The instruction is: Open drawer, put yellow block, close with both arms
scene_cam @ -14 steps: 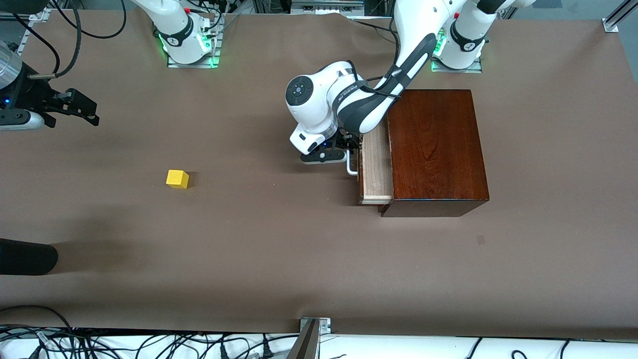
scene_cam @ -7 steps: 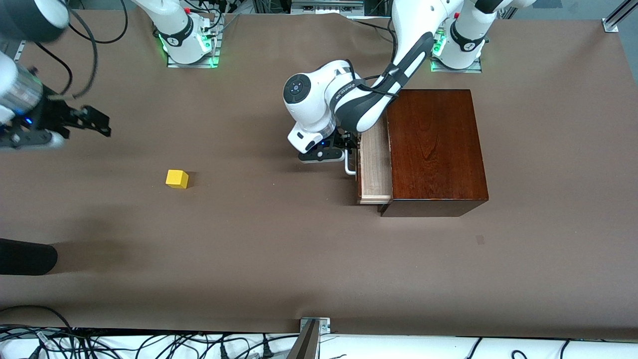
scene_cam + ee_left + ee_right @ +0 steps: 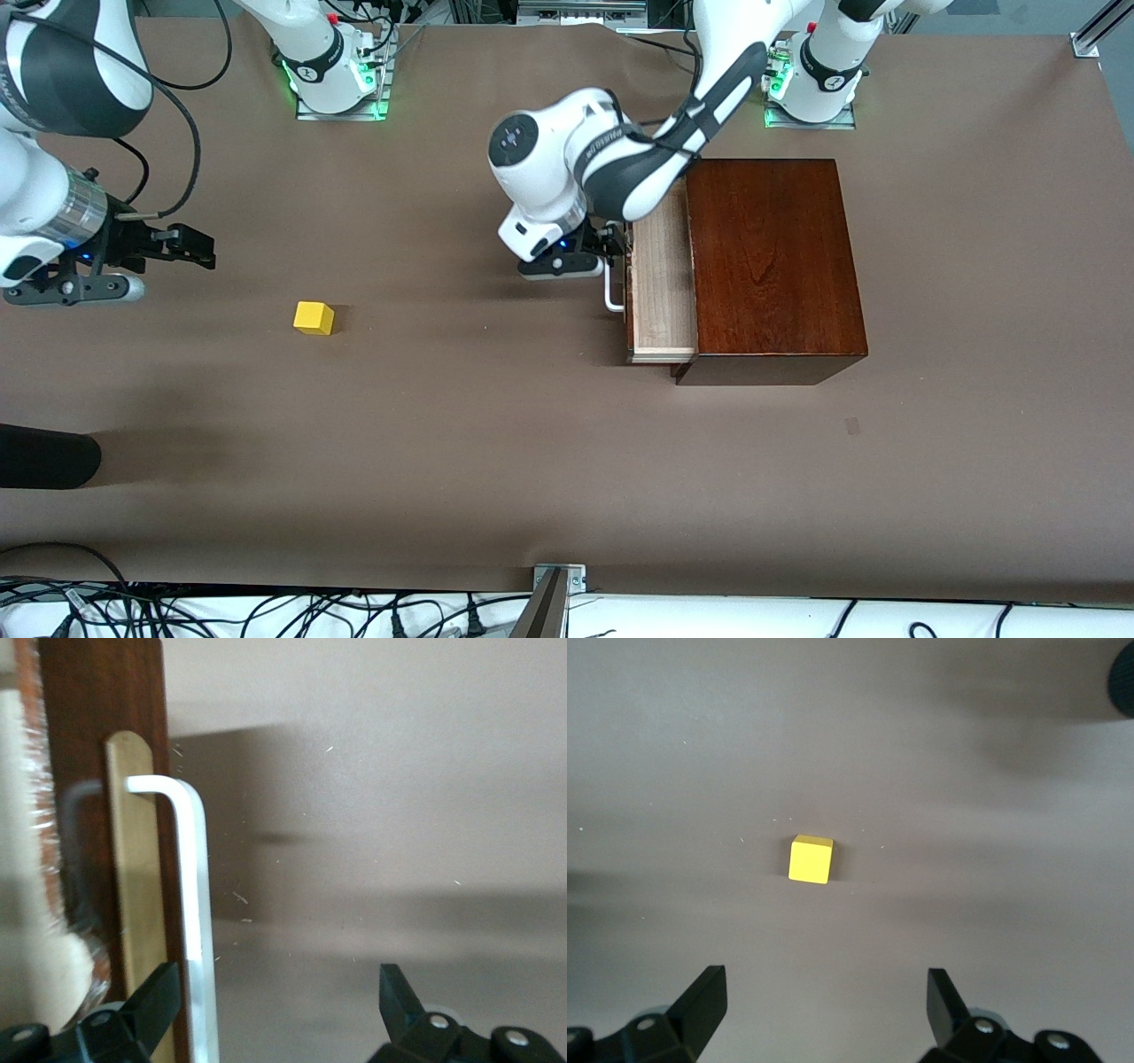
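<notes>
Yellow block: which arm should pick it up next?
Right. The right gripper is open above the table near the yellow block, which its wrist view shows ahead. The left gripper is at the drawer handle.

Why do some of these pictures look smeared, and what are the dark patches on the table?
Left wrist view: the white bar handle and drawer front are soft and streaked, with a broad shadow on the table beside them. Right wrist view: the yellow block is fairly crisp, with vague dark smudges around. Front view: sharp, with soft shadows under the arms and a sheen on the wooden box.
</notes>
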Controlling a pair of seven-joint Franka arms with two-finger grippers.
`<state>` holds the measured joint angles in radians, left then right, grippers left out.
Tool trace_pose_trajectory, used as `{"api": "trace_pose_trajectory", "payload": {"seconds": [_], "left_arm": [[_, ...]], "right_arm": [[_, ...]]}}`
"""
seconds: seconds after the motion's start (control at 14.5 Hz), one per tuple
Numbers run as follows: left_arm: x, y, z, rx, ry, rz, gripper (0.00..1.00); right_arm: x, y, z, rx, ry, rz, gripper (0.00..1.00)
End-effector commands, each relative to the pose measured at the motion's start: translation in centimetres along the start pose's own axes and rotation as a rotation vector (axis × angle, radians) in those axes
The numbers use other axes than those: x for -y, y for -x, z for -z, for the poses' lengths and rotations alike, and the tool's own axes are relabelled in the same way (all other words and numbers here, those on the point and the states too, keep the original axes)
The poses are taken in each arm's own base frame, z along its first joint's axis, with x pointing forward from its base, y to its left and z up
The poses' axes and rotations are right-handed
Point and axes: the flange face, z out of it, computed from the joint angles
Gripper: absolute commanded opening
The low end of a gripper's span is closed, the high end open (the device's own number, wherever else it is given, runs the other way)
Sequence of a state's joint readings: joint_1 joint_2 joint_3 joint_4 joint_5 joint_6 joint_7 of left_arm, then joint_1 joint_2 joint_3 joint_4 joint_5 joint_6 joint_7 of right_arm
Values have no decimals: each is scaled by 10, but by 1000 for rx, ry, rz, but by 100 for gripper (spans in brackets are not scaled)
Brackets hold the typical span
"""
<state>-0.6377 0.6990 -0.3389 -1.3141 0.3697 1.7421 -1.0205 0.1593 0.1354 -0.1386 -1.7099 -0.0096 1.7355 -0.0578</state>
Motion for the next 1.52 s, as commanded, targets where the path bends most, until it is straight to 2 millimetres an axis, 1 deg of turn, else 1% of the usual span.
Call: {"api": "trace_pose_trajectory", "payload": {"seconds": [0.0,0.07,0.14,0.28,0.41,0.48,0.55,0.62,0.69,0.76,0.83,0.9,0.97,1.03,1.1,1.17,1.31,1.38,1.45], "left_arm": [[11,5,34,13,-5,9,100],[17,4,44,4,-7,15,100],[28,1,57,-2,-7,27,100],[74,-22,89,-3,12,-2,100],[129,-46,111,29,25,-43,100],[164,-60,124,37,42,-38,100],[201,-77,131,58,77,-32,100],[236,-86,142,68,122,-43,100],[264,-92,152,65,153,-62,100],[297,-103,154,66,170,-67,100],[320,-103,164,50,171,-77,100],[350,-108,165,41,159,-64,100],[374,-107,174,28,162,-66,100],[395,-108,170,40,184,-76,100],[432,-109,166,44,199,-83,100],[457,-109,161,43,210,-115,100],[506,-117,140,56,222,-119,100],[522,-121,133,23,220,-86,100],[533,-118,128,-6,221,-62,100]], "right_arm": [[5,-13,-15,16,-19,19,100],[23,-19,-30,20,-42,28,100],[30,-20,-43,10,-49,32,100],[31,-21,-71,-15,-47,27,100],[30,-20,-105,-47,-43,21,100],[30,-17,-118,-59,-43,19,100],[29,-15,-134,-79,-41,13,100],[29,-13,-148,-97,-38,12,100],[29,-11,-167,-110,-36,9,100],[28,-5,-183,-128,-31,7,100],[28,0,-197,-145,-28,5,100],[28,1,-210,-156,-25,3,100],[28,-1,-223,-158,-26,-3,100],[27,-3,-233,-154,-33,-16,100],[27,-4,-241,-151,-50,-39,100],[28,-6,-251,-158,-60,-54,100],[39,-8,-265,-171,-60,-41,100],[38,-9,-274,-171,-58,-45,100],[39,-7,-281,-170,-57,-47,100]]}}
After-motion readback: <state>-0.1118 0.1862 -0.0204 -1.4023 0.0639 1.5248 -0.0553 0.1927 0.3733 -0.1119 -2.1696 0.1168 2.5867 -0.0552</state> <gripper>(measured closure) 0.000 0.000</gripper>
